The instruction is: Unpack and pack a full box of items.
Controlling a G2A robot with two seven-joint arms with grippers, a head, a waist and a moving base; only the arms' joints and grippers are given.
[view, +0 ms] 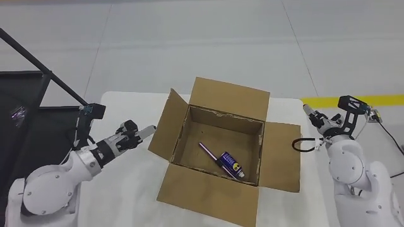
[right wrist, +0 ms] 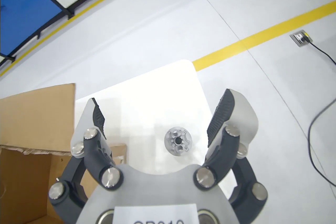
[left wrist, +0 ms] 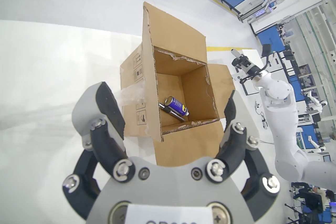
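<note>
Here the cardboard box [view: 230, 98] [left wrist: 170, 33] [right wrist: 36, 104] stands open on the white table [view: 126, 183] [right wrist: 170, 83], all four flaps folded outward. On the floor of the box lies a blue can [view: 230, 162] [left wrist: 178, 105] on its side, toward the near wall. A dark pen [view: 210, 152] [left wrist: 170, 112] lies just beside the can, touching or nearly touching it, on the side closer to the box's left wall.

The left gripper [view: 148, 129] [left wrist: 168, 93] hangs outside the box, just beside the left flap and pointing toward it. Its fingers [left wrist: 107, 104] are spread wide with nothing between them. The can and pen sit inside the box beyond that flap, down on the floor, well apart from this gripper. A strip of clear tape [left wrist: 131, 93] hangs off the outer face of the left flap, near the gripper's fingertip.

The right gripper [view: 307, 109] [left wrist: 237, 55] [right wrist: 160, 97] is outside the box too, beyond the right flap and toward the box's far corner, over the table. Its fingers [right wrist: 223, 114] are likewise spread apart and hold nothing. The can lies well apart from it, behind the box's right wall. A small round metal piece [right wrist: 178, 141] rests on the table beside the right flap, under the open right gripper
</note>
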